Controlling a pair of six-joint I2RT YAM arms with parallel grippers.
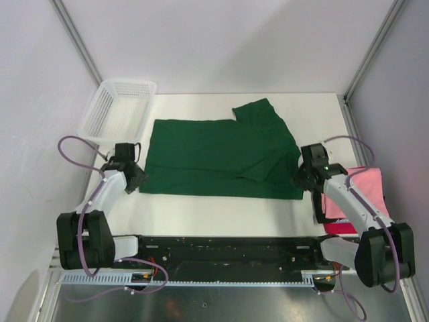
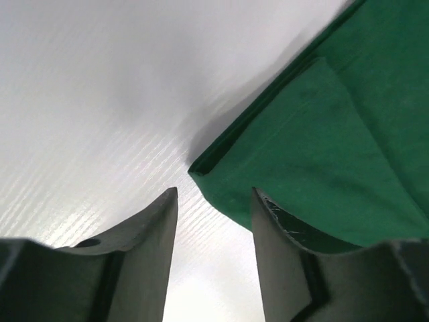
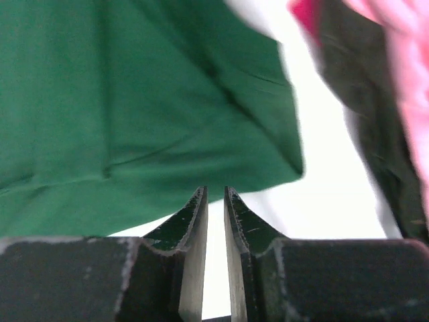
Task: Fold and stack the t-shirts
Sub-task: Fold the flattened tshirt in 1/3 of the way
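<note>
The left claw (image 2: 214,194) stands with its jaws apart over the white desk (image 2: 100,100), and nothing is clamped between them. A corner of the dark green t-shirt (image 2: 322,154) lies on the desk in line with the gap. A second folded layer overlaps it.

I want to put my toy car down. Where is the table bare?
Bare table runs between the green t-shirt and the black rail, and behind the shirt, right of the basket. The right edge is crowded: pink t-shirt and right arm.
</note>
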